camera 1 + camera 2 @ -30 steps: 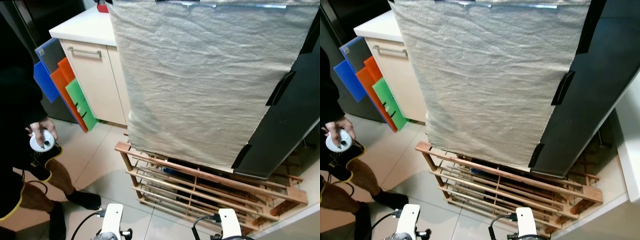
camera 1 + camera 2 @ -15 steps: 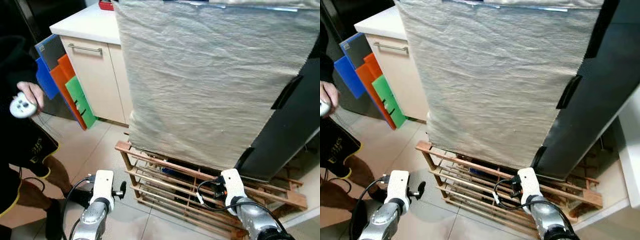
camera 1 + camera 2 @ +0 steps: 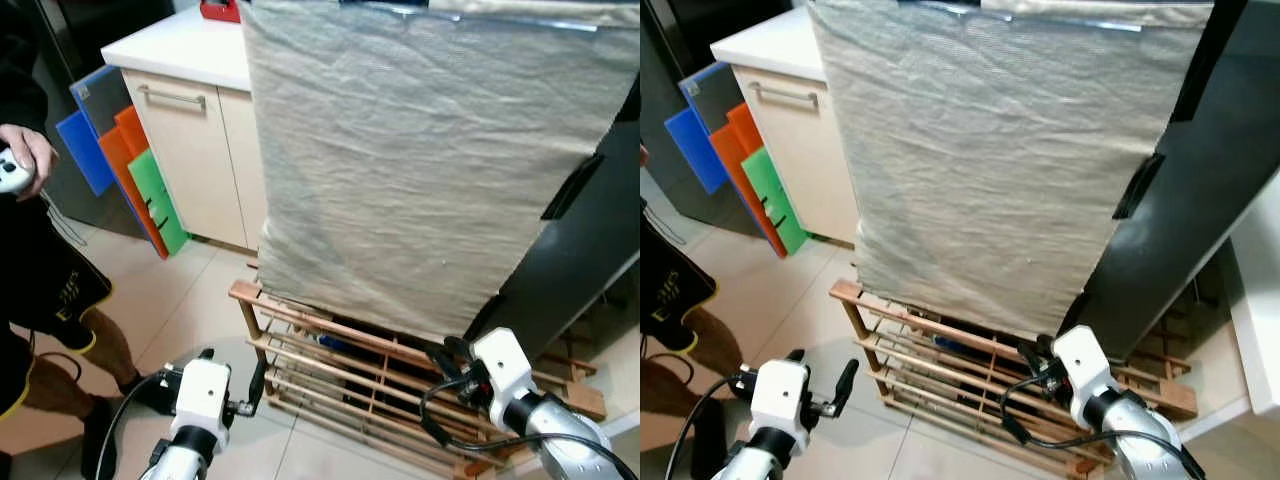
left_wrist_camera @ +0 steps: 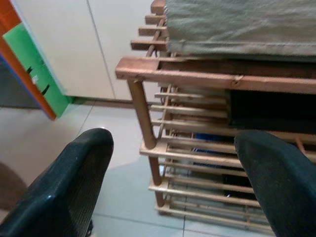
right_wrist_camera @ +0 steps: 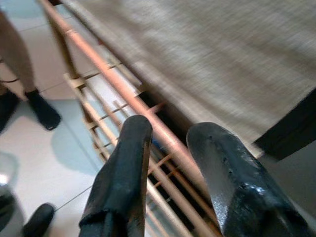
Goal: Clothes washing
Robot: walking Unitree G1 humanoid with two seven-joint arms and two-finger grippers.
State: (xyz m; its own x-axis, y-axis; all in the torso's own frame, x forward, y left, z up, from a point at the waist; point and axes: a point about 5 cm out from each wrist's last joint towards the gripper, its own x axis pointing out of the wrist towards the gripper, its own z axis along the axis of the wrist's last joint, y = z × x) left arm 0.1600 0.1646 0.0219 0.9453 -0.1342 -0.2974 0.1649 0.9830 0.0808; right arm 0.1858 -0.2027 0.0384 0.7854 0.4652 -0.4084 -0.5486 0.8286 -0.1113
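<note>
A big grey woven cloth [image 3: 420,160] hangs over the front of a black appliance [image 3: 590,250], which stands on a low wooden slat rack [image 3: 340,345]. My left gripper [image 4: 173,148] is low at the left, over the tiled floor in front of the rack's left corner post [image 4: 140,113]; its fingers [image 4: 74,182] stand wide apart and open with nothing between them. My right gripper [image 5: 170,131] is low at the right, close to the rack's top rail [image 5: 113,74] under the cloth's lower edge. It is open with a narrow gap and holds nothing.
A person stands at the left holding a white controller [image 3: 12,175], with legs and a dark shoe on the floor [image 3: 100,440]. A cream cabinet [image 3: 200,150] with blue, orange and green boards [image 3: 150,200] leaning on it is left of the appliance.
Both arms have come up into view and reached forward; the right gripper has swung right toward the rack. The person's hand with the controller rose, then shifted to the left edge.
</note>
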